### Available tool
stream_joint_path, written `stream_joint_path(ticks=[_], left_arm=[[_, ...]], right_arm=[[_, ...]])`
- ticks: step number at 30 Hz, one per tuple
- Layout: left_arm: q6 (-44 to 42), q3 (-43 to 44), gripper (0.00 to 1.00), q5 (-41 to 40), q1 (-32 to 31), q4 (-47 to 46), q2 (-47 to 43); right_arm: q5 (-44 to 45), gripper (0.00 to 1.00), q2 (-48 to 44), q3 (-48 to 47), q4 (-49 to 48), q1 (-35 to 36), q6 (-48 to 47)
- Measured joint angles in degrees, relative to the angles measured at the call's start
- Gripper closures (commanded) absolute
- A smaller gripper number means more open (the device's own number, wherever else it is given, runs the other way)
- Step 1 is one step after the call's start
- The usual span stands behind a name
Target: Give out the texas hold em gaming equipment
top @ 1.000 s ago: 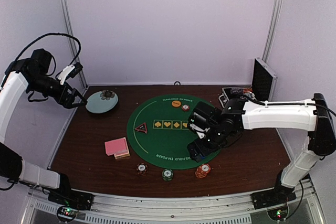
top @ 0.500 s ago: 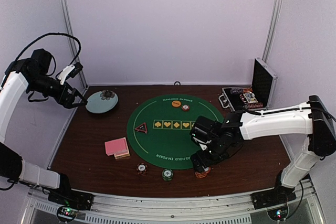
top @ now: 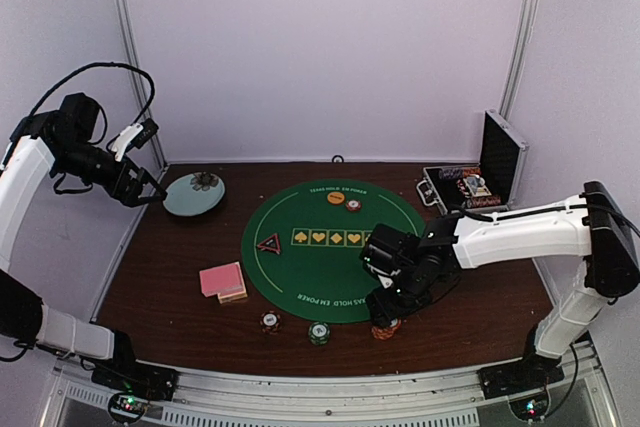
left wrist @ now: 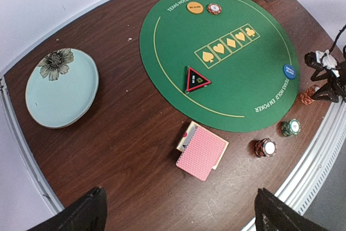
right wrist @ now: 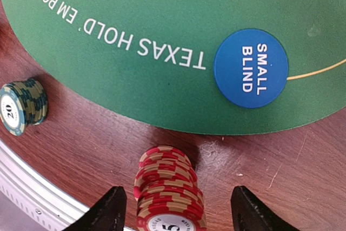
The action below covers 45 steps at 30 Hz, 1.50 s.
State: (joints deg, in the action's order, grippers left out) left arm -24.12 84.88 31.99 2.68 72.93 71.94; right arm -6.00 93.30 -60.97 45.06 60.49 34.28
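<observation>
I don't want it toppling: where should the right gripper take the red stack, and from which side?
I'd grip the red stack low on its striped sides, coming straight down. It stands upright but staggered, clear of the mat and green stack; the right gripper straddles it, jaws open.

The red chip stack (right wrist: 168, 193) is standing between the right gripper's (right wrist: 177, 201) jaws, with gaps showing on either side. Bare worktop (right wrist: 92, 150) is lying open between it and the green chip stack (right wrist: 24, 106) to its left. The blue disc (right wrist: 250, 68) is sitting just beyond on the green mat (right wrist: 135, 9).
</observation>
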Motion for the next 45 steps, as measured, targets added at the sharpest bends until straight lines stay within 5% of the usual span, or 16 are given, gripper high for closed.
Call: stream_joint_path(ticks=[14,34,45], left_arm=[[0.0,0.6,0.02,0.0,0.0,0.0,0.1],[0.0,0.7,0.02,-0.1,0.0,0.0,0.1],[0.0,0.7,0.02,-0.1,0.0,0.0,0.1]], right_arm=[[-0.1,0.41,0.6,0.4,0.0,0.9,0.2],[0.0,0.73,0.6,0.3,0.3,1.2,0.4],[1.8,0.79,0.7,-6.2,6.7,2.5,-1.0]])
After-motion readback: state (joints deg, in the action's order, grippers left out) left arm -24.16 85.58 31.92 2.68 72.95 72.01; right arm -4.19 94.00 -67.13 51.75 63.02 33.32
